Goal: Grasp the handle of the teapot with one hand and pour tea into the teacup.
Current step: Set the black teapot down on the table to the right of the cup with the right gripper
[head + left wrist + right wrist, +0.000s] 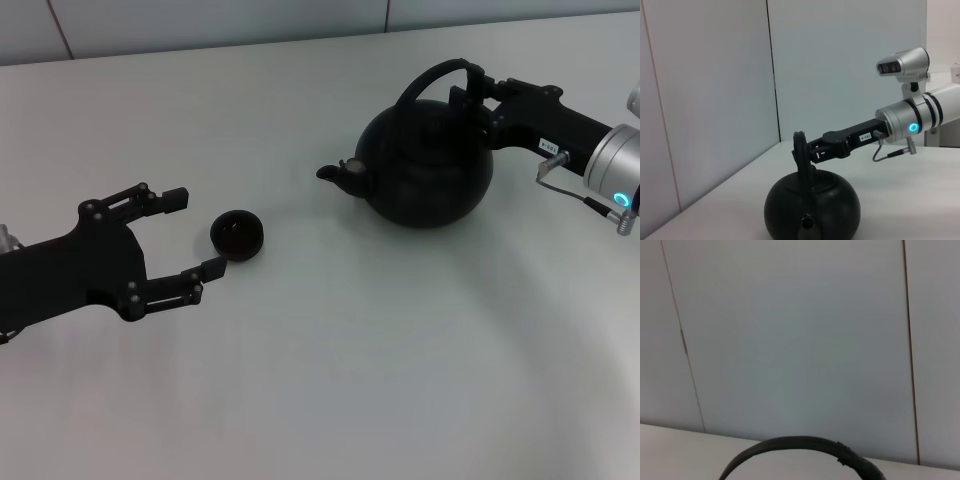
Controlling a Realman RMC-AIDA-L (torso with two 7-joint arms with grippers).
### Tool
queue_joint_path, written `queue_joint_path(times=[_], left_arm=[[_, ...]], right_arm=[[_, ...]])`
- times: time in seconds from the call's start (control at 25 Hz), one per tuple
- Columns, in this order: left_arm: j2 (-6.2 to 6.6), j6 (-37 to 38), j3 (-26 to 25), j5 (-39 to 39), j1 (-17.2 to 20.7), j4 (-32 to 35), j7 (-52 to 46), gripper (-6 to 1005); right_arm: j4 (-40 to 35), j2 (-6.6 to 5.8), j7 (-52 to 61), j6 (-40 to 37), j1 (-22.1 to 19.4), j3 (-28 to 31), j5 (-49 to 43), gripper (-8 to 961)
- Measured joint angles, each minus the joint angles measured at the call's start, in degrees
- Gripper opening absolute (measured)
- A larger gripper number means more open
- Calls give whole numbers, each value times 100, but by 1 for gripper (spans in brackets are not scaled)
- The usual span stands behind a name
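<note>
The glossy black teapot stands on the white table at the right, its spout pointing left toward the teacup. Its arched handle loops over the top. My right gripper is shut on the handle's right side. The left wrist view shows the teapot, the handle and the right gripper on it. The right wrist view shows only the handle's arc. The tiny black teacup sits on the table at the tips of my open left gripper. I cannot tell whether it holds tea.
The white table stretches wide in front and between the cup and the teapot. Grey wall panels stand behind it. The robot's right wrist camera shows above the right arm in the left wrist view.
</note>
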Motion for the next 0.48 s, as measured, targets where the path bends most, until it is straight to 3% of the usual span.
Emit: queue_joint_path(times=[0.12, 0.48], left_arm=[[0, 3, 2, -2, -2, 5, -2, 831], [0, 10, 7, -18, -12, 7, -13, 831]], right_arm=[[-16, 4, -14, -2, -4, -1, 2, 385], [-173, -3, 133, -26, -52, -75, -116, 570]])
